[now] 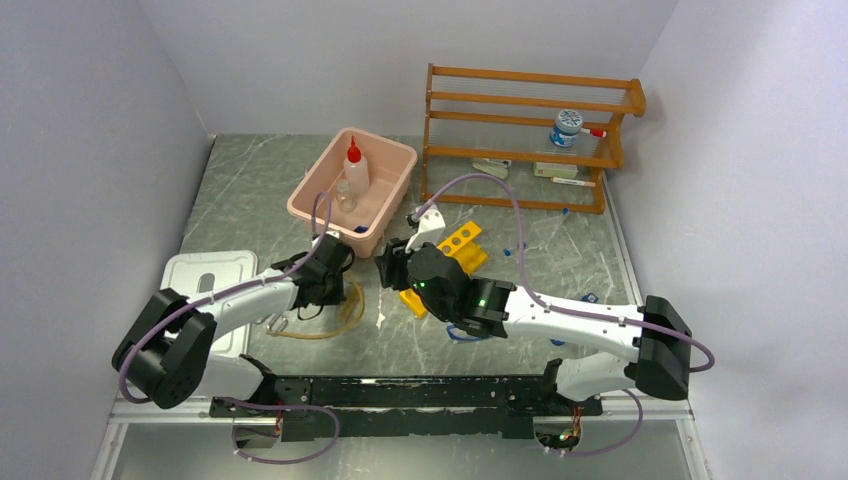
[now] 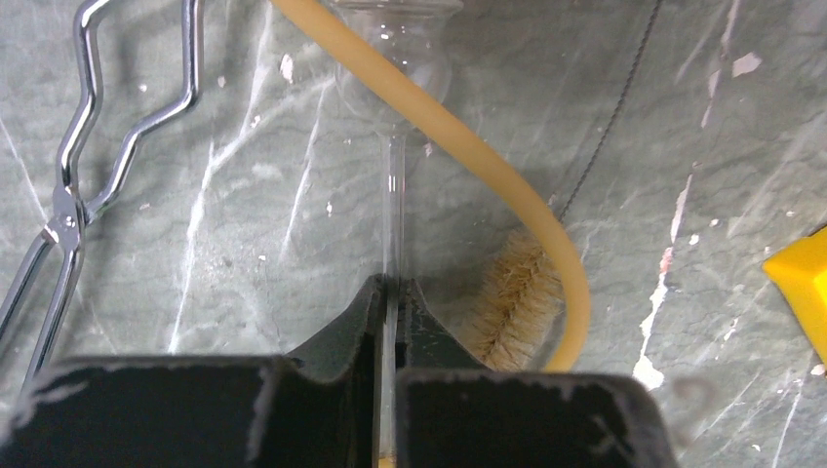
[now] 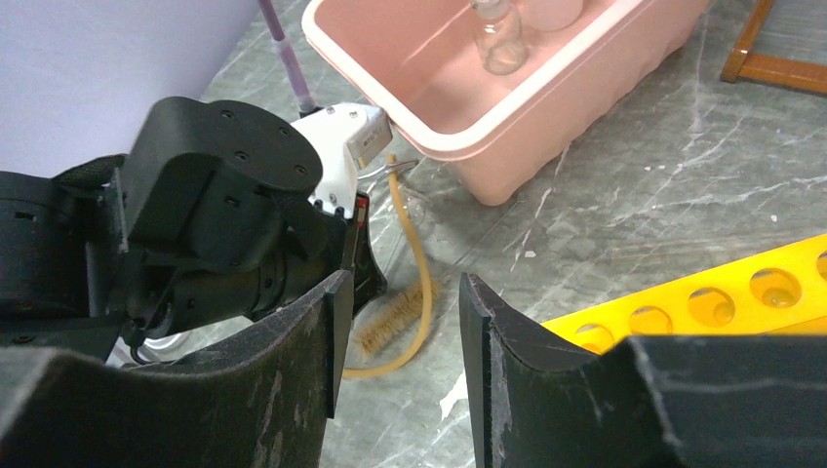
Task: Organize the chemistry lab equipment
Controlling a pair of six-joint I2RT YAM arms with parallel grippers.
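My left gripper (image 2: 392,285) is shut on the thin clear stem of a glass bulb tube (image 2: 392,195) that lies on the table; its round bulb (image 2: 390,58) points away from me. Tan tubing (image 2: 507,185) curves across the bulb and past a bristle brush (image 2: 517,302). Metal tongs (image 2: 68,195) lie to the left. In the top view the left gripper (image 1: 342,290) points down at the tubing (image 1: 330,325). My right gripper (image 3: 402,288) stands open above the table, nothing between its fingers, beside the yellow holed rack (image 3: 702,302).
The pink tub (image 1: 320,205) behind both grippers holds a red-capped squeeze bottle (image 1: 355,168) and a small clear vessel (image 3: 497,39). A white lid (image 1: 205,275) lies at the left. The wooden shelf rack (image 1: 520,140) stands at the back right.
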